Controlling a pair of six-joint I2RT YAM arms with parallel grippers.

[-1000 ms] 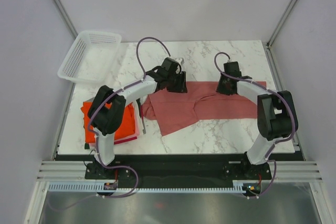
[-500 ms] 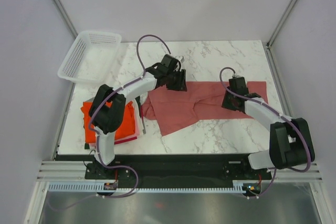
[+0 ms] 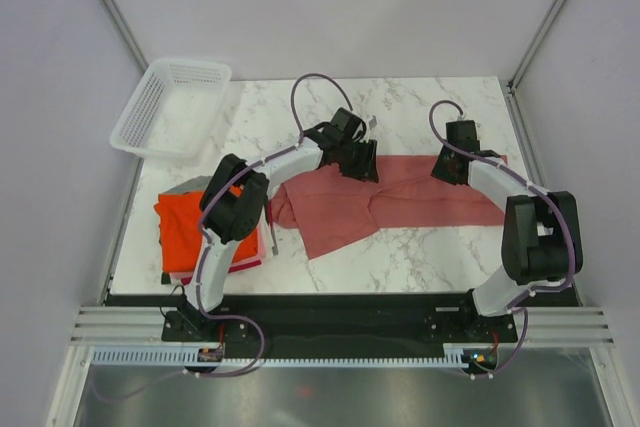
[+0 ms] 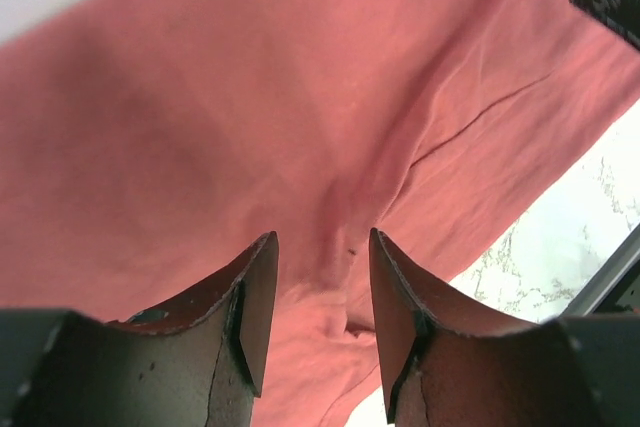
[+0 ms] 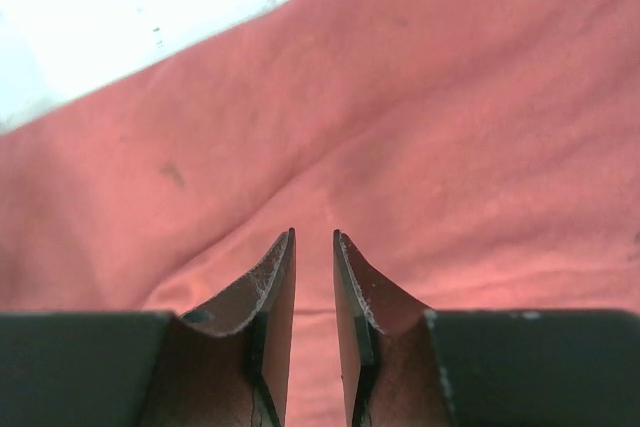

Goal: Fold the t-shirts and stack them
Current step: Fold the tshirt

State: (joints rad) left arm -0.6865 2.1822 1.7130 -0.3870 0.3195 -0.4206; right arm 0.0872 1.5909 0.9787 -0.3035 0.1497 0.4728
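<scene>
We count one white mesh basket (image 3: 190, 65) on one marble table (image 3: 420, 247). To the right of the basket lies one dusty red t-shirt (image 3: 345, 207), spread open. In front of the basket sits one pile of folded t-shirts (image 3: 200, 232). It shows three colours: orange-red, grey and pink. We count two robot arms, a left arm (image 3: 290, 159) and a right arm (image 3: 495, 182).

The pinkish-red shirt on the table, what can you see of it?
The pinkish-red shirt is soft, thin-looking plain cloth, spread unfolded and creased across the marble table, its left part bunched near the folded stack. The left gripper and right gripper are low over its far edge; contact is unclear.
</scene>
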